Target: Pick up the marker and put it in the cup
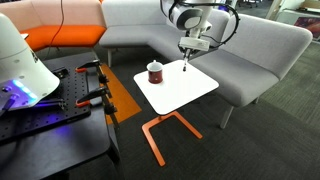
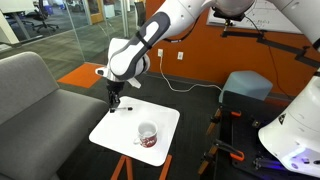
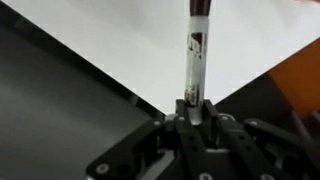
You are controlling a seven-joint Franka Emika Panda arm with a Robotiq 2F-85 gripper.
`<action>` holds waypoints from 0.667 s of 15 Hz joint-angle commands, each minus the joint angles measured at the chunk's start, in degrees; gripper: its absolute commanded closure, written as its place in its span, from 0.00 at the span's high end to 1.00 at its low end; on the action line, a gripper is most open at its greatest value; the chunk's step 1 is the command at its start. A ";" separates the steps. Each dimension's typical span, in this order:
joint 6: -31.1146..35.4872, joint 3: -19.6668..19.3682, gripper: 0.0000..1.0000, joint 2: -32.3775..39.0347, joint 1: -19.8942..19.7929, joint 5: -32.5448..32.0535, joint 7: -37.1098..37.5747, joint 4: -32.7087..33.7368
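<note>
My gripper (image 3: 196, 108) is pinched almost closed on the marker (image 3: 194, 50). The fingers (image 3: 178, 112) press it from either side near one end, so most of the pen sticks out past my fingertips. In an exterior view the gripper (image 1: 189, 50) hangs over the far edge of the small white table (image 1: 190, 90), beside the grey sofa (image 1: 250, 50), with the marker (image 1: 186, 63) sticking out sideways, nearly level. Its tip is clear of the tabletop. The cup (image 1: 154, 72) stands upright on the same table, mouth up, well apart from me toward the opposite side.

I see several ways this could go wrong:
- My grip is on one end only, so a quick swing sideways could make the long free part pivot between my fingers. The pen would then hang crooked and miss the cup's mouth.
- If I cross too low, the free tip could strike the whitish rim and knock the cup (image 2: 146, 135) over or shove it toward the table's edge.
- If I let go off-centre or from too high, the marker could bounce off the rim, roll across the smooth top and drop to the floor.
- If the tip comes to rest on the table, dragging it sideways could twist the pen out of my hold
</note>
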 commanded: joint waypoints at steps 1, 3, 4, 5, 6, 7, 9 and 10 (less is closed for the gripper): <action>0.17 9.68 0.05 -3.60 -11.50 7.82 -14.87 -9.41; 0.52 14.20 0.05 -3.58 -16.65 11.40 -23.76 -13.40; 0.11 16.48 0.05 -3.14 -19.15 12.62 -27.59 -15.27; -0.57 18.72 0.05 -2.55 -21.52 13.74 -31.16 -16.93; -1.41 20.77 0.05 -2.42 -23.83 14.58 -34.43 -18.95; -2.56 22.68 0.05 -2.25 -25.79 15.29 -37.35 -20.63; -5.72 25.88 0.05 -1.61 -29.28 16.37 -42.49 -23.08; -8.05 27.01 0.05 -1.36 -30.64 16.80 -44.69 -23.78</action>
